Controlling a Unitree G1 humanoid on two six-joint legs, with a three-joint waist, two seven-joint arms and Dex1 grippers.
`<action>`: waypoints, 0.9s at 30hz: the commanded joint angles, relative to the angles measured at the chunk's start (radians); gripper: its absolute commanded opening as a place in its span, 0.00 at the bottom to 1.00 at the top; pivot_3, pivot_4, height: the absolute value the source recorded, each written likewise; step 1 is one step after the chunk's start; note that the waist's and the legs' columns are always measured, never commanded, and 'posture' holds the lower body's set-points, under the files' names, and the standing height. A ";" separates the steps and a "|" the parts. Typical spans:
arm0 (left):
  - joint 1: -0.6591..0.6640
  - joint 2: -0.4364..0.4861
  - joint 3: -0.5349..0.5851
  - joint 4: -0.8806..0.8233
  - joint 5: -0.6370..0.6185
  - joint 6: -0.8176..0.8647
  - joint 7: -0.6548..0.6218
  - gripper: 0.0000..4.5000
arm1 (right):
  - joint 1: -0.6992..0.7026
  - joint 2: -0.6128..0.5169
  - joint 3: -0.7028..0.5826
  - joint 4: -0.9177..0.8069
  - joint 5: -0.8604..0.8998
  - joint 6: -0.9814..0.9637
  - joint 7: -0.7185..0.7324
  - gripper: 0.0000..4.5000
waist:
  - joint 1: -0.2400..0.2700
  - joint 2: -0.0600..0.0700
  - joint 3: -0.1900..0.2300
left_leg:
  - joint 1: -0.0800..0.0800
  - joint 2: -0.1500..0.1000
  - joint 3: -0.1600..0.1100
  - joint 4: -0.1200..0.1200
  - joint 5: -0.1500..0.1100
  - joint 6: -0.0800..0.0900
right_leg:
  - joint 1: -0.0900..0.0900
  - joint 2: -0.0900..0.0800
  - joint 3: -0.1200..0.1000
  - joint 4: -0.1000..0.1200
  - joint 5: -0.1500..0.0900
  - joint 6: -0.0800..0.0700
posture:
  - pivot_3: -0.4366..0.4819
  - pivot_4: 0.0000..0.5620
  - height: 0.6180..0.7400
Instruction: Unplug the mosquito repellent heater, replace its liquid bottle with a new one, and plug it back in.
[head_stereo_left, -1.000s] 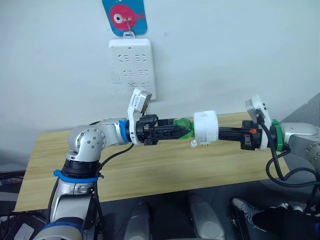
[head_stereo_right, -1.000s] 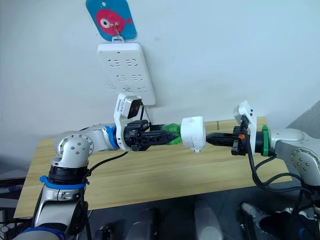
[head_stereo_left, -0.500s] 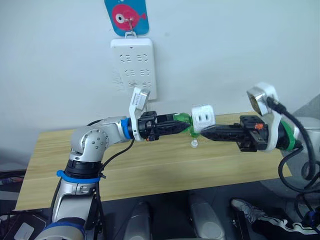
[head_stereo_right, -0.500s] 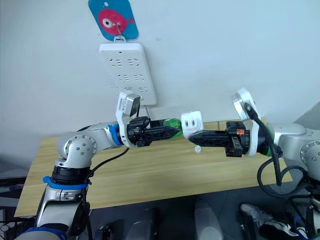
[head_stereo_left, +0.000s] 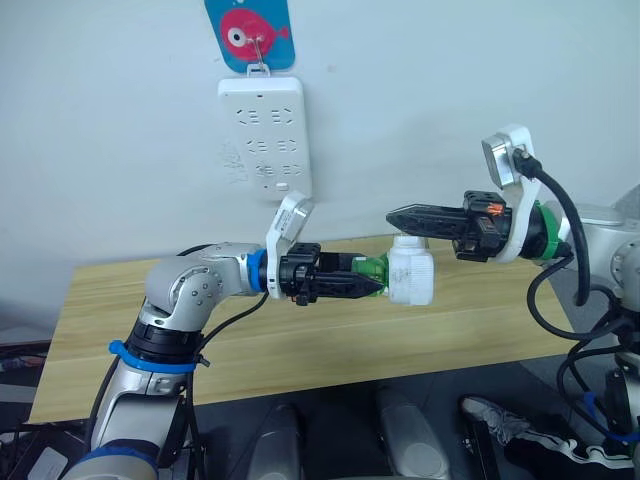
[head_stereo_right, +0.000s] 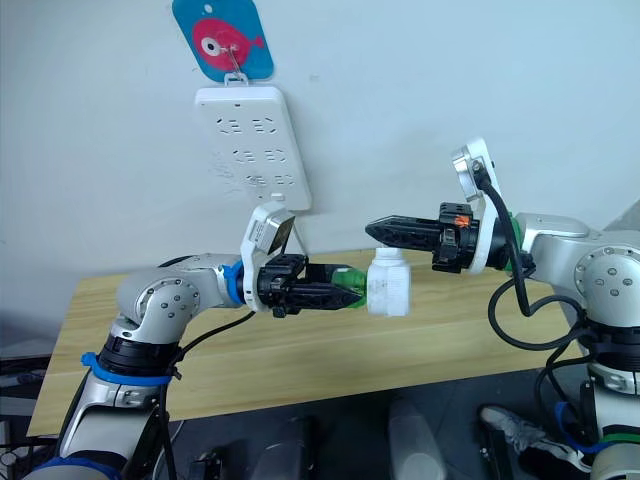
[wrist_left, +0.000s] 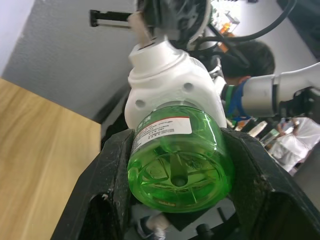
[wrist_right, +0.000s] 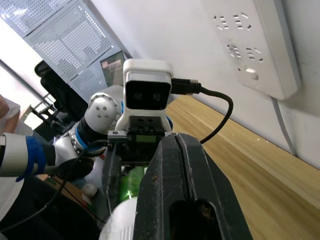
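The wooden surface (head_stereo_left: 300, 340) stands against a pale wall (head_stereo_left: 450, 100). On the wall hangs a long white power strip (head_stereo_left: 264, 133), under a blue card with a pink fish (head_stereo_left: 249, 30). The sockets of the strip are free.

The left gripper (head_stereo_left: 372, 288) reaches across above the surface, toward the robot's right. Its jaws are closed on the green liquid bottle (head_stereo_left: 372, 270), one black finger on each side of the round body. In the left wrist view the bottle (wrist_left: 178, 150) sits tightly between the two fingers (wrist_left: 107, 185), with its bottom turned to the camera and a label on its side.

The mosquito repellent heater (head_stereo_left: 411, 276) is attached to the far end of the bottle, so it is held in the air above the surface, between the two arms, and not plugged in the strip. It is white and rounded, and its narrower part points up.

The right gripper (head_stereo_left: 392, 216) is just above the heater and a little apart from it. Its jaws are pressed together to a thin point and hold nothing. In the right wrist view the two fingers (wrist_right: 187, 190) lie flat against each other, and below them is a white part of the heater (wrist_right: 120, 225).
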 joint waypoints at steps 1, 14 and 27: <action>-0.014 0.006 0.041 -0.052 -0.052 0.004 -0.020 0.51 | -0.007 -0.015 0.007 -0.023 -0.035 0.007 0.050 0.00 | -0.001 0.000 0.000 | 0.000 0.000 0.000 0.000 0.000 0.000 | 0.000 0.000 0.000 0.000 0.000 0.000 | 0.22 0.33 0.95; -0.021 0.012 0.052 -0.070 -0.112 0.057 -0.027 0.51 | 0.008 -0.023 0.037 -0.020 -0.109 0.038 0.162 0.00 | -0.001 0.000 0.000 | 0.000 0.000 0.000 0.000 0.000 0.000 | 0.000 0.000 0.000 0.000 0.000 0.000 | 0.22 0.33 0.95; -0.014 0.009 0.050 -0.072 -0.104 0.050 -0.018 0.51 | 0.008 -0.007 0.027 -0.017 -0.143 0.044 0.161 0.00 | -0.002 0.000 0.000 | 0.000 0.000 0.000 0.000 0.000 0.000 | 0.000 0.000 0.000 0.000 0.000 0.000 | 0.22 0.33 0.95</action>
